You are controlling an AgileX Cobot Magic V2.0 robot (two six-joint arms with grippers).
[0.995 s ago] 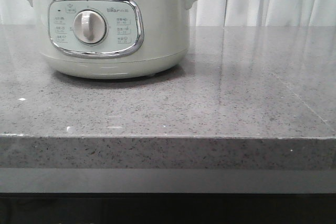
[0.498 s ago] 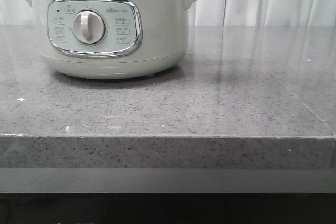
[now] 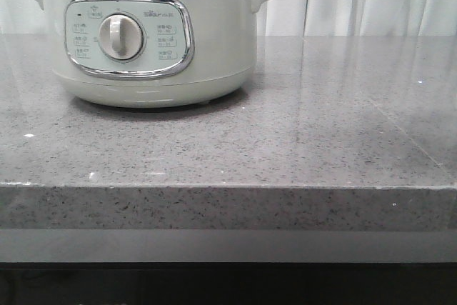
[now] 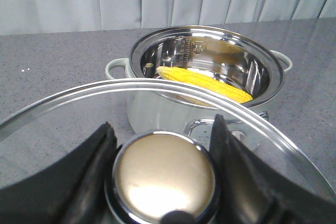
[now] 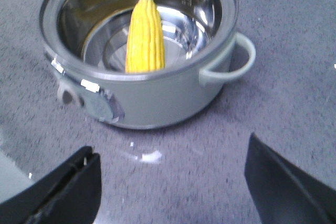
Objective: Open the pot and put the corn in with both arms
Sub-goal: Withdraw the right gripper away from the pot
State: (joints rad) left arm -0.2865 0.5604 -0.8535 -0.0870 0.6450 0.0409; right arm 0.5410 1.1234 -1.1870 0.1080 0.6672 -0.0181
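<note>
Lying now inside the open pot (image 5: pixel 142 51), corn (image 5: pixel 145 35) delivered; dark shapes above the rim a second ago gone, so placing looks done. Right gripper (image 5: pixel 168 182) spread wide, empty, backed off toward 6 o'clock. Left gripper (image 4: pixel 164 174) pinching the lid (image 4: pixel 157 177) knob, held clear.

Nothing really readable here: the pot (image 3: pixel 214 41) control panel (image 3: pixel 129 36) has tiny print, too blurry to make out.
</note>
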